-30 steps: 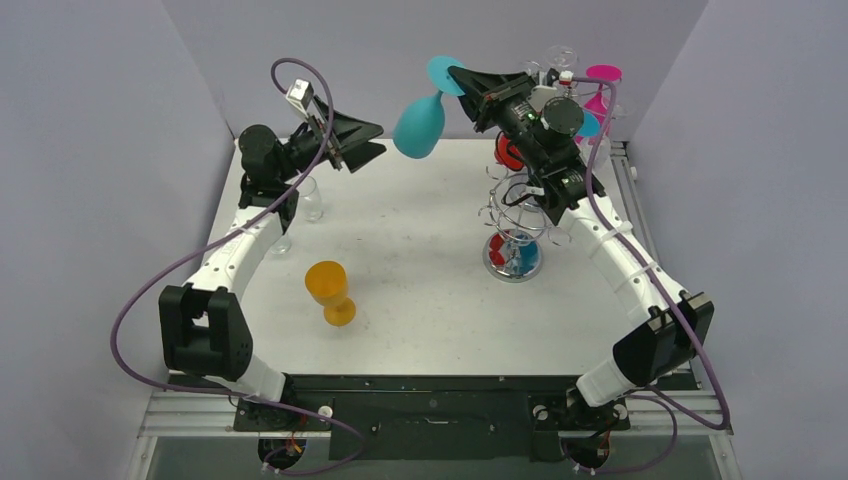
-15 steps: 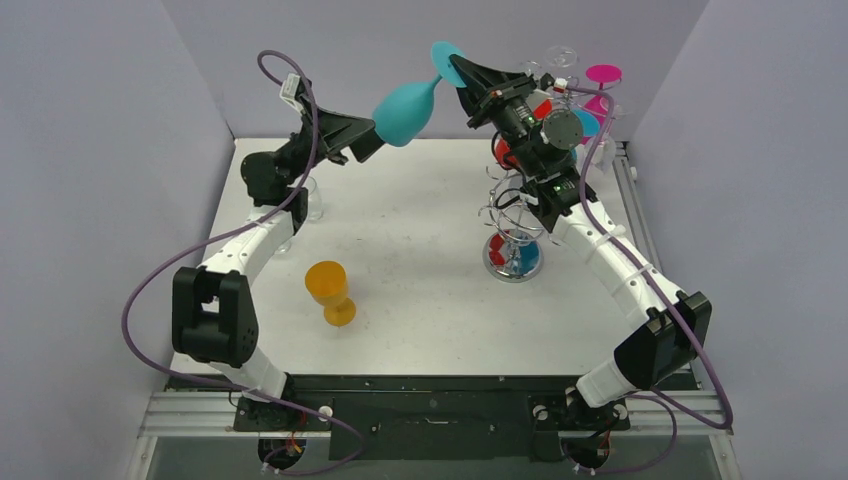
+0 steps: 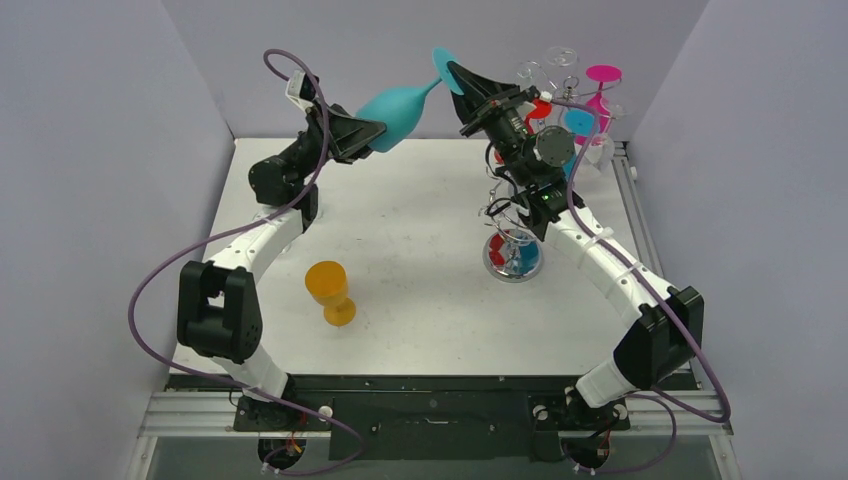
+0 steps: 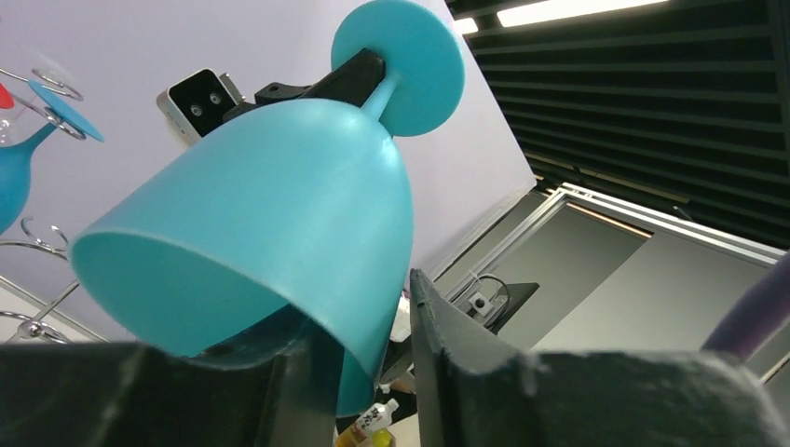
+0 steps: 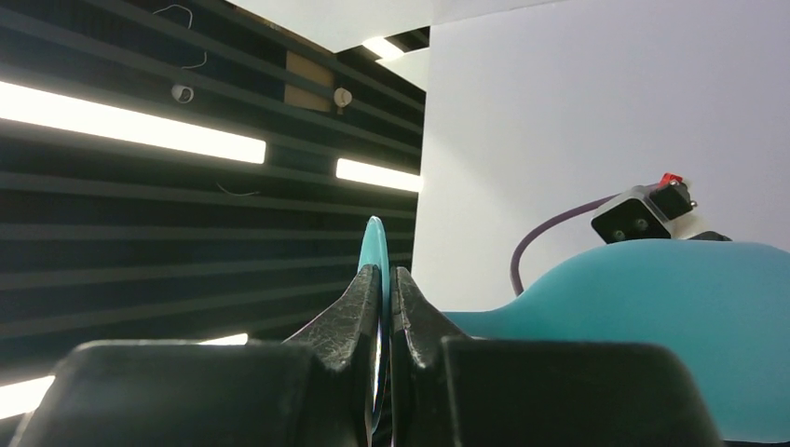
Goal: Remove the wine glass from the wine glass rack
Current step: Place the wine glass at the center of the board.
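Observation:
A teal wine glass [image 3: 395, 105] hangs tilted in the air, clear of the wire wine glass rack [image 3: 505, 212] at the back right. My right gripper [image 3: 452, 72] is shut on the thin edge of its round foot [image 5: 374, 247]. My left gripper [image 3: 372, 135] is shut on the rim of the bowl [image 4: 279, 205], one finger inside the bowl and the other finger [image 4: 438, 326] outside against the wall. In the right wrist view the bowl [image 5: 671, 307] lies to the right of my gripper [image 5: 384, 275].
On the rack's upper arms hang a pink glass [image 3: 603, 75], a clear glass [image 3: 560, 58] and a blue glass [image 3: 580, 122]. An orange glass [image 3: 330, 290] stands upright on the white table [image 3: 420, 300]. Purple walls close in the back and sides.
The right arm swung the teal glass leftward and tilted it flatter. The left gripper rose to the bowl's mouth and closed its wide-open fingers on the rim.

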You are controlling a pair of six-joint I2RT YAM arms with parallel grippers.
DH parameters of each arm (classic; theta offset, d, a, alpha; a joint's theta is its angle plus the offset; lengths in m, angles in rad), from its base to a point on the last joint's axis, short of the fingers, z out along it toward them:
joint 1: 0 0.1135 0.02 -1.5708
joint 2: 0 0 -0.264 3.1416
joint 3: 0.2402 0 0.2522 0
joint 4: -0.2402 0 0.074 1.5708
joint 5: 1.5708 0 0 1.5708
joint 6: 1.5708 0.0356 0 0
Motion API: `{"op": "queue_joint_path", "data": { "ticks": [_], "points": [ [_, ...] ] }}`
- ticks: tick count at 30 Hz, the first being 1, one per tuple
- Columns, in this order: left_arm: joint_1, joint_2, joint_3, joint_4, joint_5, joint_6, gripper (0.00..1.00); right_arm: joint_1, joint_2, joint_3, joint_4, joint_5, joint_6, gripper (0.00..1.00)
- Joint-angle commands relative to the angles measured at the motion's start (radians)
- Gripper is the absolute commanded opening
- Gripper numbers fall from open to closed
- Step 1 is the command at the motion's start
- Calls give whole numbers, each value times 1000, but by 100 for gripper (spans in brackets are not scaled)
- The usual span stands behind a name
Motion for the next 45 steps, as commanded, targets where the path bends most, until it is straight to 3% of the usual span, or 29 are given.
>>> {"op": "queue_joint_path", "data": {
  "ticks": [1, 3, 5, 7, 8, 10, 12, 15, 17, 20, 21, 23, 27, 30, 36, 45],
  "points": [
    [-5, -31, 49, 31, -11, 12, 16, 2, -41, -40, 75, 14, -8, 0],
    [-4, -49, 45, -9, 1, 38, 3, -3, -57, -52, 59, 11, -30, 0],
    [-2, -68, 44, -65, 15, 73, 0, -9, -72, -54, 35, 0, -63, 6],
    [7, -88, 50, -122, 32, 110, 0, -17, -93, -52, -10, -7, -109, 27],
    [18, -96, 53, -170, 43, 137, 0, -20, -102, -49, -56, -8, -151, 43],
    [42, -126, 66, -243, 60, 179, 0, -32, -143, -28, -172, -15, -238, 59],
    [71, -159, 81, -346, 81, 242, 0, -42, -177, -12, -291, 2, -330, 69],
    [107, -223, 117, -547, 109, 370, 0, -58, -222, -9, -446, 25, -452, 73],
    [133, -264, 161, -775, 107, 514, 0, -66, -250, -12, -522, 35, -519, 73],
    [169, -301, 313, -1306, 45, 860, 0, -71, -292, -11, -628, 64, -613, 74],
    [175, -297, 359, -1557, -10, 943, 0, -72, -295, -1, -679, 68, -660, 74],
    [176, -269, 506, -1867, -124, 1164, 0, -75, -302, 35, -764, 80, -742, 74],
    [175, -219, 686, -2230, -373, 1451, 0, -80, -285, 150, -952, 117, -921, 74],
    [174, -202, 736, -2363, -543, 1528, 0, -85, -242, 236, -1069, 120, -1063, 74],
    [128, -170, 743, -2556, -695, 1639, 0, -84, -188, 320, -1232, 140, -1210, 74],
    [80, -108, 585, -2601, -764, 1713, 0, -87, -154, 380, -1324, 147, -1312, 74]
  ]
}}
